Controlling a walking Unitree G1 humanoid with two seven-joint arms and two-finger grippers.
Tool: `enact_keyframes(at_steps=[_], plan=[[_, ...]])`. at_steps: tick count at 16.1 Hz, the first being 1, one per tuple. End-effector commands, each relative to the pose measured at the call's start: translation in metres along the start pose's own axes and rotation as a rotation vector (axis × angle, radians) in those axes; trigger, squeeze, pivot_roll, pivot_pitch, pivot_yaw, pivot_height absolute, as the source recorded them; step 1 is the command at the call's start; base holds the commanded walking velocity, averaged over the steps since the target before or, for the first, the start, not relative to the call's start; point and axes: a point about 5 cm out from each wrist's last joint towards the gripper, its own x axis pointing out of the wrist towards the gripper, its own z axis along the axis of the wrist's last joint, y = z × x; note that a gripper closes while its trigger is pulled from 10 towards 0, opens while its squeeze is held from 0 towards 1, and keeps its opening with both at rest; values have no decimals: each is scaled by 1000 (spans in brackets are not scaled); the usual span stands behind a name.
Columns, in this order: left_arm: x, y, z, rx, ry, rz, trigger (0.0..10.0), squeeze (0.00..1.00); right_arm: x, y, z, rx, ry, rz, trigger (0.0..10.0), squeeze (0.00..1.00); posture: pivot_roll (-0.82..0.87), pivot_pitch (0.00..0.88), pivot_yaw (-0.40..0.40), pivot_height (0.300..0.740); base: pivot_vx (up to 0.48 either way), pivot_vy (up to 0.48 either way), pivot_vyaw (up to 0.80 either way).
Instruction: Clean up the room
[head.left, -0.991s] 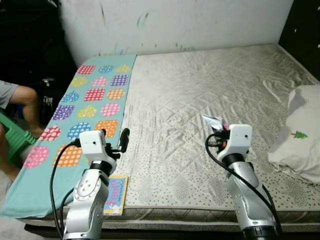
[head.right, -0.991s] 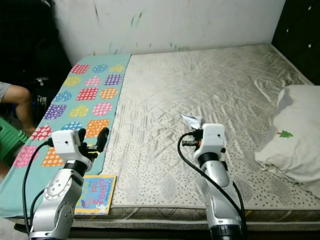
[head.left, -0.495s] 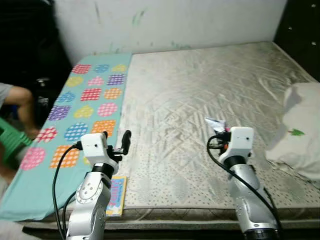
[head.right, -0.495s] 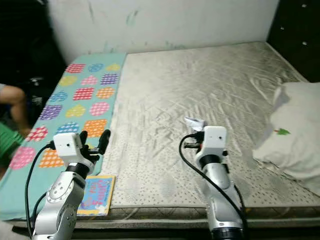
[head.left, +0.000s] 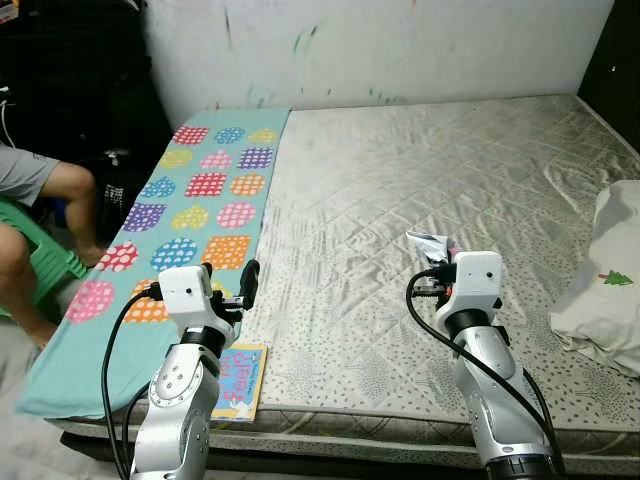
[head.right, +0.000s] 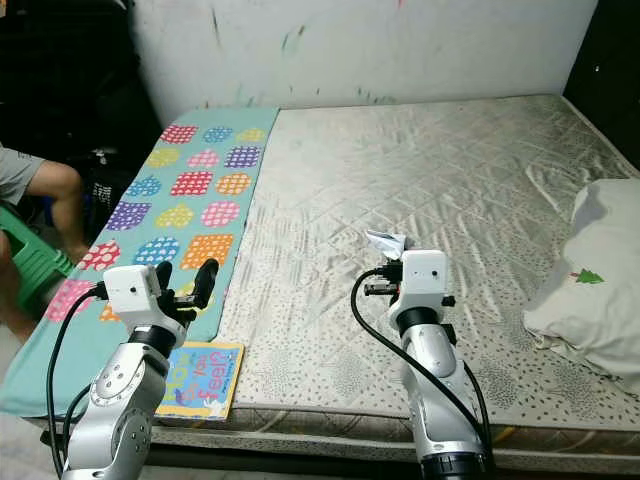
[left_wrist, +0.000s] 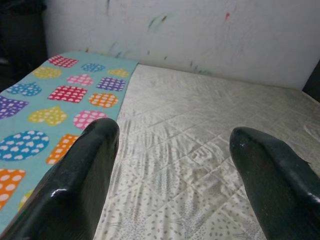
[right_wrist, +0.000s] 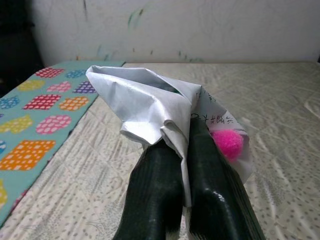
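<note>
Shift: camera has swung left since a second ago, bringing more of the seated person (head.left: 35, 230) into view; both arms keep their pose.
Right gripper (right_wrist: 187, 165): clamped on crumpled white paper with a pink pompom (right_wrist: 155, 107), lifted above the bare quilted mattress (head.left: 420, 180) (probably rubbish for carrying off).
Left gripper (left_wrist: 172, 170): spread wide, empty, presumably spare.
Writing: paper's print unreadable; colourful children's book (head.right: 200, 378) at the mattress edge, title illegible.

A bed (head.left: 420, 190) spans the frame's middle. A sheet (head.left: 190, 215) lies along its left side, with a book (head.right: 200, 378) at the lower left edge. A pillow (head.right: 590, 290) sits at the right edge. A person (head.left: 30, 230) sits at far left.
</note>
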Motion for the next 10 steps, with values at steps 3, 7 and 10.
enact_keyframes(at_steps=[3,7,10], plan=[[1,3,4,13,-16,11,10000,0,4,5,2,18,5,20,10000,0,-187,0,105,740,0,0,0],[1,2,4,4,-18,6,10000,0,3,7,2,59,6,45,10000,0,-187,0,103,740,0,207,0],[1,1,4,3,-19,0,10000,0,2,7,4,61,-4,50,10000,0,-189,0,105,740,0,324,0]])
